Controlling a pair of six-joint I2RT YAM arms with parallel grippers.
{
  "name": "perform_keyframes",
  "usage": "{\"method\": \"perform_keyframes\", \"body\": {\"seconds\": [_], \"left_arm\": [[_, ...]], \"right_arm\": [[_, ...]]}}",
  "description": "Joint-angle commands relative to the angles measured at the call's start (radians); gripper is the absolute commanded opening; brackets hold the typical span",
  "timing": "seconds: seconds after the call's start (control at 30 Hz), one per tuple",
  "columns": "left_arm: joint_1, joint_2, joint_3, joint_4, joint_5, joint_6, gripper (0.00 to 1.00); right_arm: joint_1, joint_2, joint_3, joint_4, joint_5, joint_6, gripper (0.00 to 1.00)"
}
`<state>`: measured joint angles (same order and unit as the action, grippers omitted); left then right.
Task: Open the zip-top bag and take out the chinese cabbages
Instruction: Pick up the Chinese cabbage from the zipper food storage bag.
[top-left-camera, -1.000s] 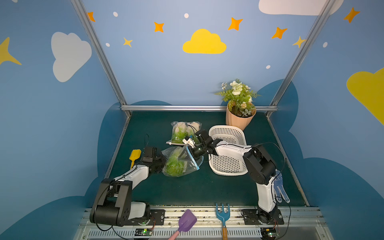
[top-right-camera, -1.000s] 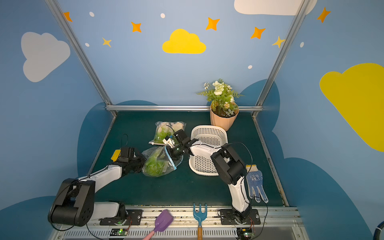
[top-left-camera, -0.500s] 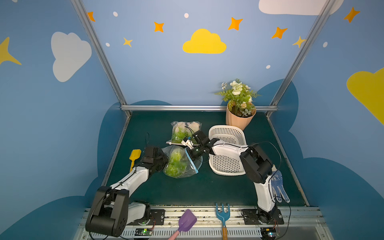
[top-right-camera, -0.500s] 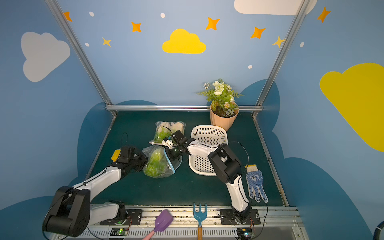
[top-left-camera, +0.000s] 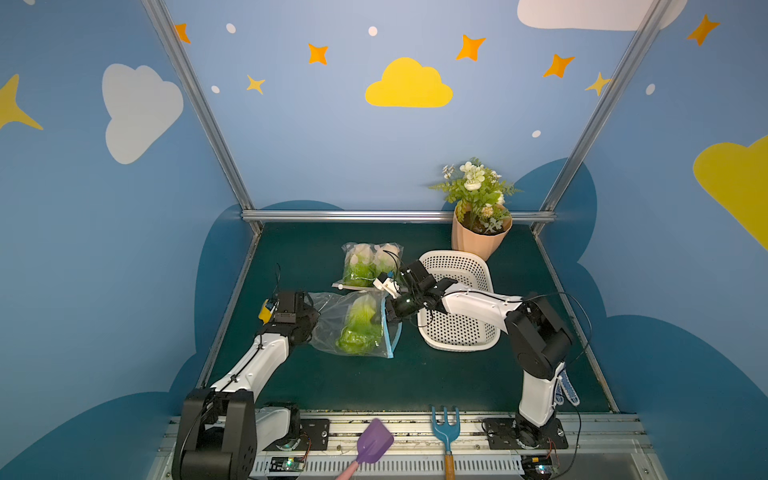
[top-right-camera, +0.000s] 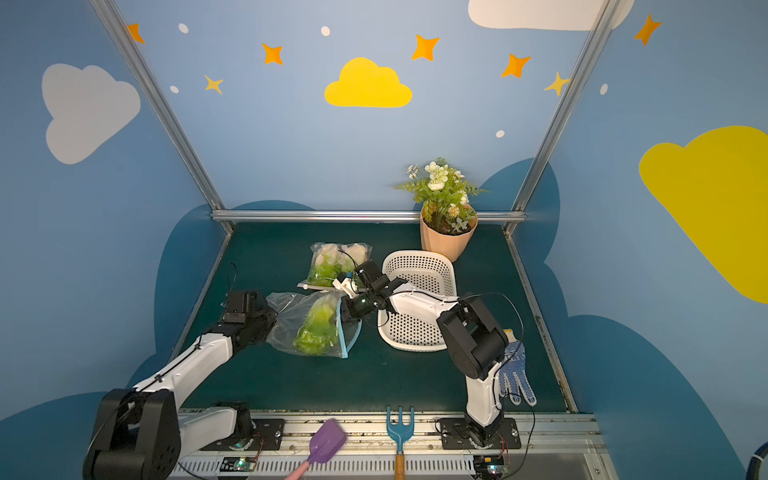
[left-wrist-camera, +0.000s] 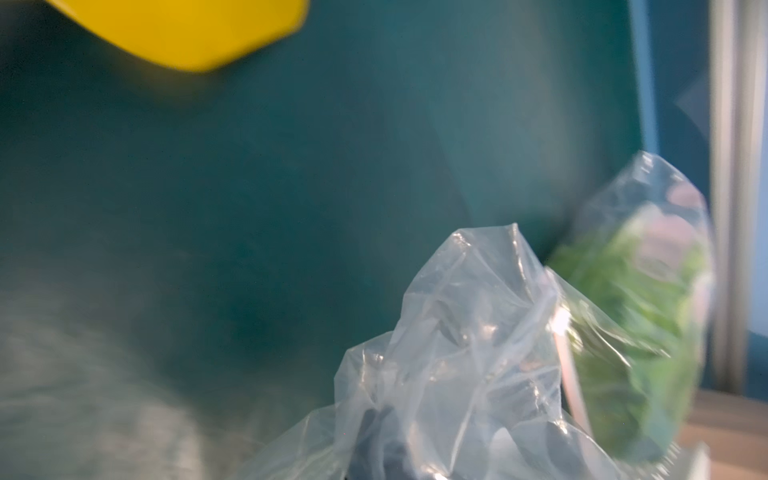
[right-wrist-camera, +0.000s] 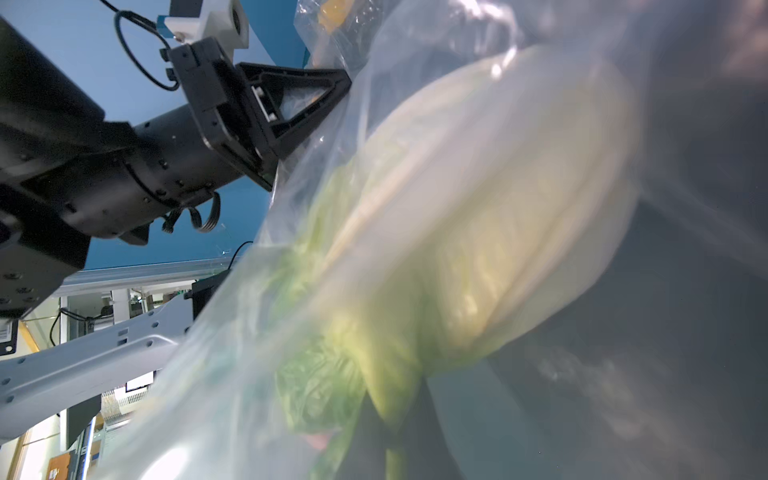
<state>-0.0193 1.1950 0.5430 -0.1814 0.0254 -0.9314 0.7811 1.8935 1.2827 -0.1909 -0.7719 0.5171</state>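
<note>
where the left gripper (top-left-camera: 314, 322) meets the clear plastic, its jaws are pinched closed on the sealed bottom end of the zip-top bag (top-left-camera: 332, 332); the right wrist view shows film bunched against its black fingers (right-wrist-camera: 291, 77). at the opposite end the right gripper (top-left-camera: 391, 312) is closed as well, nipping the film just by the blue zip strip (top-left-camera: 386, 332), whose two sides bow apart so the mouth gapes a little. the bag is drawn taut between the two grippers; whether its underside rests on the green mat (top-left-camera: 374, 386) i cannot tell. inside it lies one of the chinese cabbages (top-left-camera: 359, 328), pale stem end toward the back wall, crinkled green leaves toward the front; up close it shows blurred through the plastic (right-wrist-camera: 478, 208). the other two cabbage heads (top-left-camera: 368, 266) sit side by side in a second bag (top-left-camera: 347, 251) just behind, flat on the mat, stems to the rear. a white perforated basket (top-left-camera: 457, 347) stands just beside the right gripper, partly under that arm, with a potted plant (top-left-camera: 478, 232) behind it in the corner. a yellow scoop (top-left-camera: 264, 312) peeks from behind the left gripper. near the front rail lie a purple scoop (top-left-camera: 374, 442) and a blue rake (top-left-camera: 445, 428), and a dotted glove (top-right-camera: 515, 374) lies by the right arm's base.
</note>
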Motion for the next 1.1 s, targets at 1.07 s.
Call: {"method": "perform_keyframes", "body": {"seconds": [1.07], "left_arm": [[0.149, 0.157, 0.144, -0.04, 0.019, 0.22, 0.04]], "right_arm": [[-0.271, -0.59, -0.183, -0.173, 0.336, 0.045, 0.0]]}}
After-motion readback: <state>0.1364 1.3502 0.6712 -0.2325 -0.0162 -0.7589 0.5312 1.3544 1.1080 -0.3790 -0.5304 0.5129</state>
